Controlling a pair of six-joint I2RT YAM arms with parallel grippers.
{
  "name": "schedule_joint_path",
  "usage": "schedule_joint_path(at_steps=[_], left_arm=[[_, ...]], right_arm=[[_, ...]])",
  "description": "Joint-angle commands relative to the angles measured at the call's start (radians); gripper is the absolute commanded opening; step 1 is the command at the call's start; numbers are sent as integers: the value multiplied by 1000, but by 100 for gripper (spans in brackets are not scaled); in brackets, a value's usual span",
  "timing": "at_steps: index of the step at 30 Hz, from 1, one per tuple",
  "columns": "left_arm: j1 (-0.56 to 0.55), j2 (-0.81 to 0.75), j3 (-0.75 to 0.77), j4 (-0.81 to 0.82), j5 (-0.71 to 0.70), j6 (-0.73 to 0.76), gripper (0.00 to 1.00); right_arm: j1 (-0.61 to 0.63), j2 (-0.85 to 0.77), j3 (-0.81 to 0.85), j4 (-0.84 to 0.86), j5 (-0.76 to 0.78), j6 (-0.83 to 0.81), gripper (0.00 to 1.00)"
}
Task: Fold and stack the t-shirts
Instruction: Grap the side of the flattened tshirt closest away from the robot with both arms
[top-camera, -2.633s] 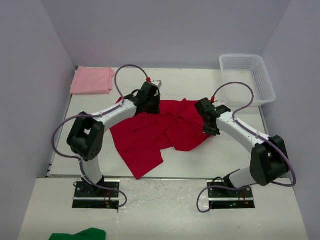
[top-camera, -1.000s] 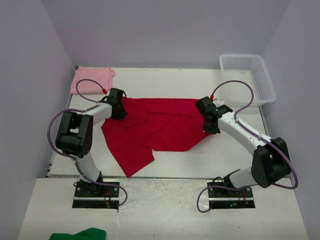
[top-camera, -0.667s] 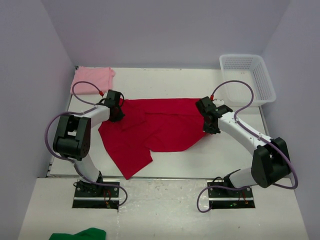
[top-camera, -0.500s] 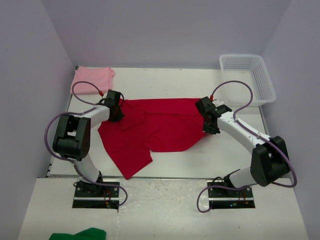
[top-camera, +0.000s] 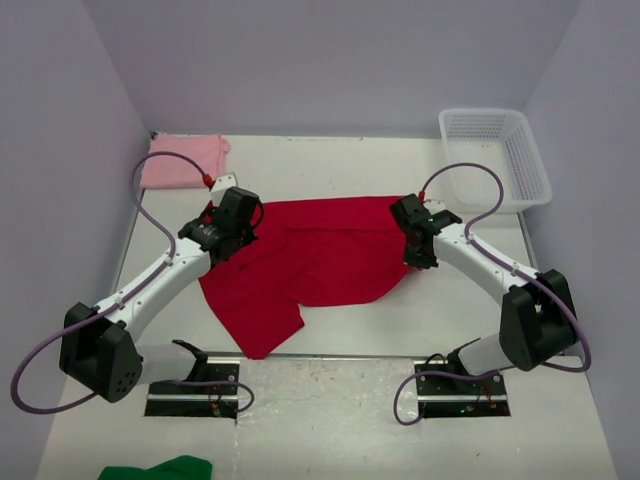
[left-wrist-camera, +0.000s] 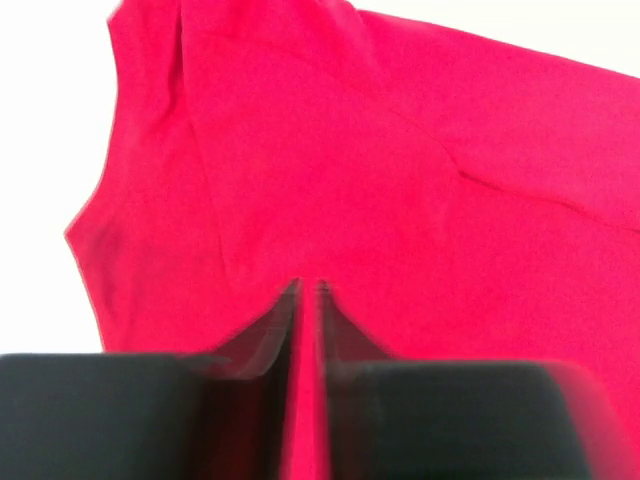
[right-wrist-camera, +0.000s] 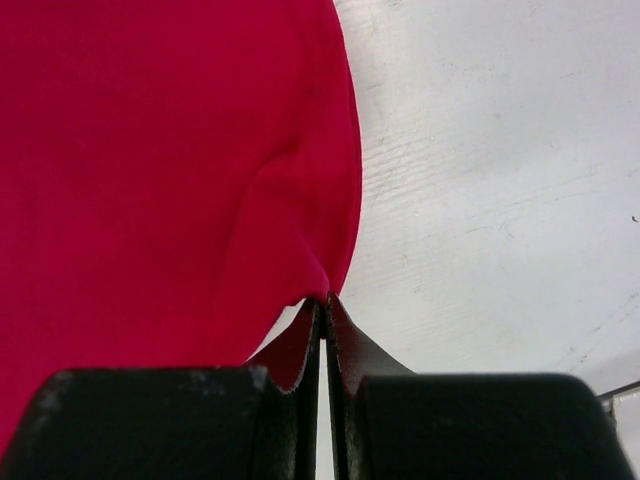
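The crimson red t-shirt (top-camera: 320, 250) (left-wrist-camera: 330, 170) (right-wrist-camera: 150, 150) lies spread across the middle of the table, with a flap trailing toward the near edge. My left gripper (top-camera: 246, 210) (left-wrist-camera: 309, 285) hovers over its left end, its jaws shut, with red cloth showing below and nothing held. My right gripper (top-camera: 418, 260) (right-wrist-camera: 324, 298) is shut on the red shirt's right edge, the cloth bunching at its tips. The pale pink t-shirt (top-camera: 185, 160) lies folded in the far left corner.
A white mesh basket (top-camera: 530, 165) stands at the far right. A green cloth (top-camera: 155, 468) lies off the table at the bottom left. Walls close in the table at the back and on both sides. Bare white table (right-wrist-camera: 500, 180) lies right of the red shirt.
My left gripper came away from the red shirt's left end and drew back a little; its arm swung low. The right arm has held still.
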Motion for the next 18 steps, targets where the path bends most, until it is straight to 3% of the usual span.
schedule_joint_path(at_steps=[1,3,5,12,18], left_arm=[[-17,-43,-13,-143,-2,-64,0],[-22,-86,-82,-148,117,-109,0],[-39,-154,-159,-150,150,-167,0],[-268,-267,-214,-307,149,-310,0],[-473,-239,-294,-342,150,-469,0]], right_arm=[[-2,0,4,29,-7,-9,0],[-2,0,-2,38,-13,-14,0],[-2,3,-11,49,-25,-15,0],[0,11,-42,80,-48,-22,0],[0,-3,-55,92,-60,-22,0]])
